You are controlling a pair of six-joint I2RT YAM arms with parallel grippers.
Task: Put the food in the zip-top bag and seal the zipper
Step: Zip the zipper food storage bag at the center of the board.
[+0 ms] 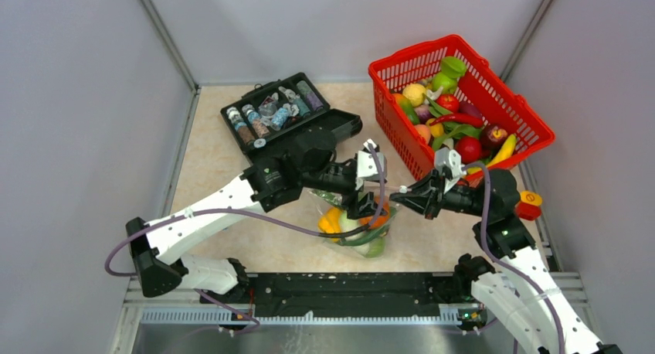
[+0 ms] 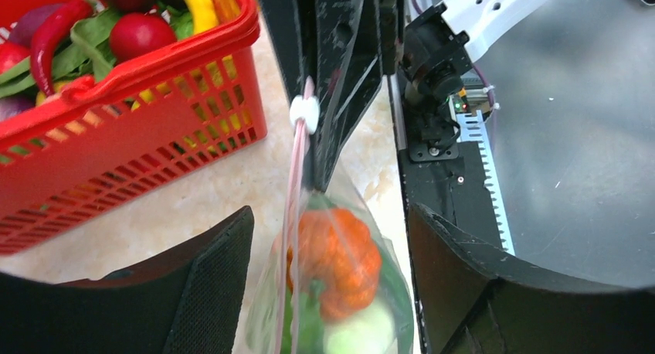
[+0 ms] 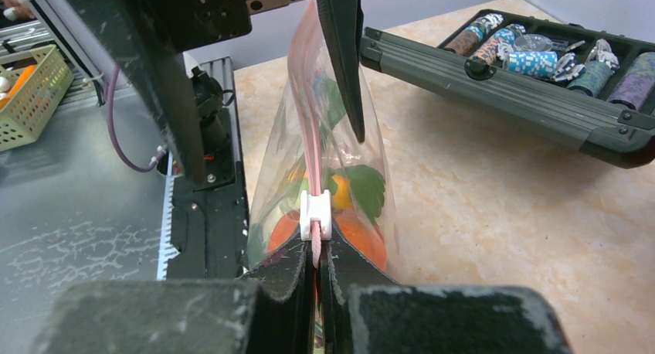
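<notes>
bag held up by its zipper, slider at the right fingertips

we see the zip-top bag standing on the table between the two arms. its load has sunk to the bottom: a ribbed orange toy tomato, a yellow pepper and some green pieces we cannot name. the mouth edge points up, so the zipper runs as a taut pink line between the grippers.

the right gripper has its fingers pressed together on that strip, with the white slider sitting right at its fingertips. we judge the pinch does two jobs. it holds the thin film upright so the food cannot roll out, and it anchors one end of the strip so the slider has something to pull against.

the left gripper is spread wide and has hold of nothing. its fingers straddle the upper part of the bag, one of them lying close beside the strip. we read that as staging, either to brace the far end or to take the slider.

whether the track beyond the slider is already closed we cannot tell; in the wrist views the pink line looks doubled in places. more toy food lies in the red basket just beside the right arm, and the black case of poker chips sits beyond the left arm. we judge sealing to be the step in hand.
</notes>
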